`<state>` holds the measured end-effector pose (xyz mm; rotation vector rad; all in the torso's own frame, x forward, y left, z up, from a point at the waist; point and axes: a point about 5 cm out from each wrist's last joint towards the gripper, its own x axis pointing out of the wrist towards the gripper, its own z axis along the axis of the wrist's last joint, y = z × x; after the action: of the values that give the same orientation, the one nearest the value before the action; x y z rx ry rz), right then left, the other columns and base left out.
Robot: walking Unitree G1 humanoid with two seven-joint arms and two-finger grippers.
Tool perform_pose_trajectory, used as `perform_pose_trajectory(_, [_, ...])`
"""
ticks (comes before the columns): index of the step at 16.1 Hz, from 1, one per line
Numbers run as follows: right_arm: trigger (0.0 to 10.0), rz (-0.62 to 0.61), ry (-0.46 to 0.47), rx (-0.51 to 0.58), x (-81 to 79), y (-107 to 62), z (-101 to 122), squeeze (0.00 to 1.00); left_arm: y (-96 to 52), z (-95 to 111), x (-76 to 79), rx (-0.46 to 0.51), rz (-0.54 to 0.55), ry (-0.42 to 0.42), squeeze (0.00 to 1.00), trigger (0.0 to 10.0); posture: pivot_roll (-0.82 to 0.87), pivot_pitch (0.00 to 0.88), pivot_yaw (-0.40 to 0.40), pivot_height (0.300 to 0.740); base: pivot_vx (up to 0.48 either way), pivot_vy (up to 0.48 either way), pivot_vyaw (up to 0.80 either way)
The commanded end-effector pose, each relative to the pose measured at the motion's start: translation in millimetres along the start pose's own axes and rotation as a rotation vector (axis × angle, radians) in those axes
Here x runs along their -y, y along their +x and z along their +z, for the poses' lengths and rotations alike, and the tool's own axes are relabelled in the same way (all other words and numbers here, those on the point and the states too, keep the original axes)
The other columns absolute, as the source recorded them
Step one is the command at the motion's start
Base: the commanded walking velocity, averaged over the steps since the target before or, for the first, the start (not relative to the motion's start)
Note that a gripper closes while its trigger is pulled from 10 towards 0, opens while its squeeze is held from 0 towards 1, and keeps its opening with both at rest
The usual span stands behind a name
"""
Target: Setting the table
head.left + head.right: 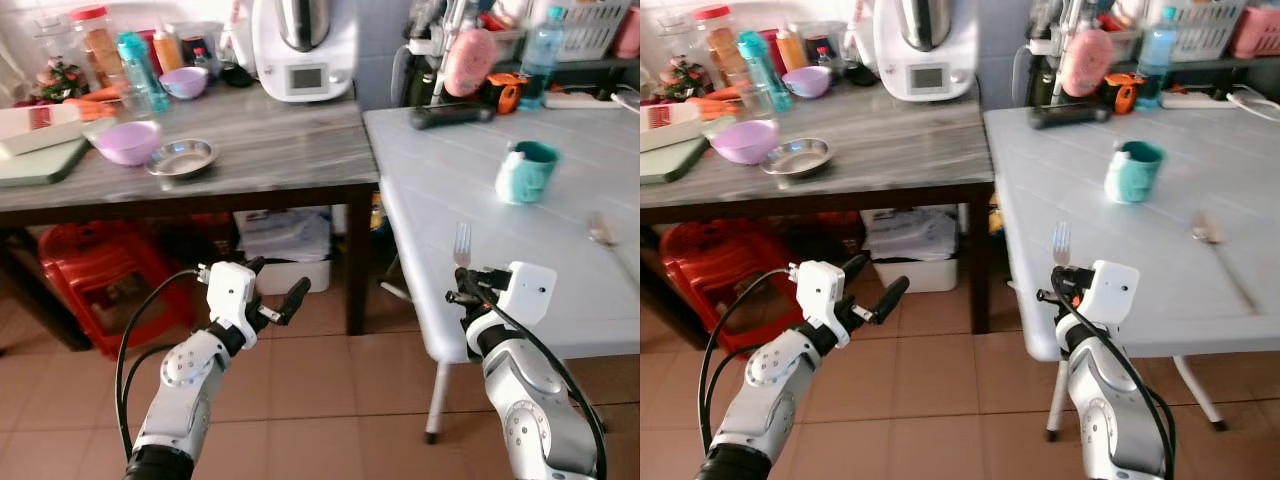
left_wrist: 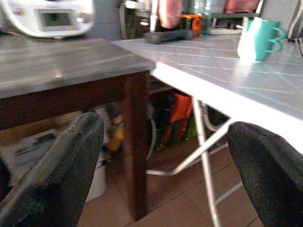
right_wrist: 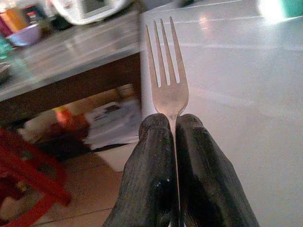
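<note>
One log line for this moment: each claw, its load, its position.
right claw shut on silver metal fork, tines forward, near white table edge | left claw open, unloaded, above tiled floor

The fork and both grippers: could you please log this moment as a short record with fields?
right gripper: shut on the fork, at the near edge of the white table
fork: about level, tines forward, pinched by the handle
left gripper: open, holding nothing, over the floor in front of the wooden table
teal mug: on the white table, beyond the fork
spoon: lying on the white table, right of the mug
task state: fork not yet laid down
</note>
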<state>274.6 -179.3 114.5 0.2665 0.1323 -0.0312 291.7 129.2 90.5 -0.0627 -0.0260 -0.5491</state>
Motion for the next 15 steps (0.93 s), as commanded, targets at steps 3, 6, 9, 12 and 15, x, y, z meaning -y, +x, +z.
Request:
perform_pose_trajectory(3, [10.0,0.045,0.008,0.025,-12.9,1.1,4.2,0.0,-7.5,0.3,-12.1,-0.013,0.044,0.029,0.0,10.0,-0.01,0.0,0.077,0.74,0.0,0.48,0.57])
perform_pose_trajectory(6, [10.0,0.04,0.019,0.035,-12.8,1.5,5.0,0.0,-5.6,1.1,-12.0,-0.012,0.042,0.032,0.0,10.0,-0.01,0.0,0.081,0.74,0.0,0.48,0.72])
perform_pose_trajectory(9, [10.0,0.034,0.023,0.035,-12.8,1.1,3.8,0.0,-4.8,1.1,-10.7,-0.011,0.037,0.031,0.0,10.0,-0.01,0.0,0.082,0.74,0.0,0.48,0.31])
perform_pose_trajectory(12, [10.0,0.027,0.028,0.036,-11.3,0.8,3.6,0.0,-3.5,3.0,-10.0,0.007,0.043,0.036,0.0,10.0,-0.01,0.0,0.081,0.74,0.0,0.16,0.0])
perform_pose_trajectory(15, [10.0,0.022,0.029,0.034,-10.1,0.7,3.6,0.0,-4.3,5.9,-6.9,0.026,-0.008,0.012,0.0,10.0,-0.01,0.0,0.079,0.74,0.0,0.0,-0.38])
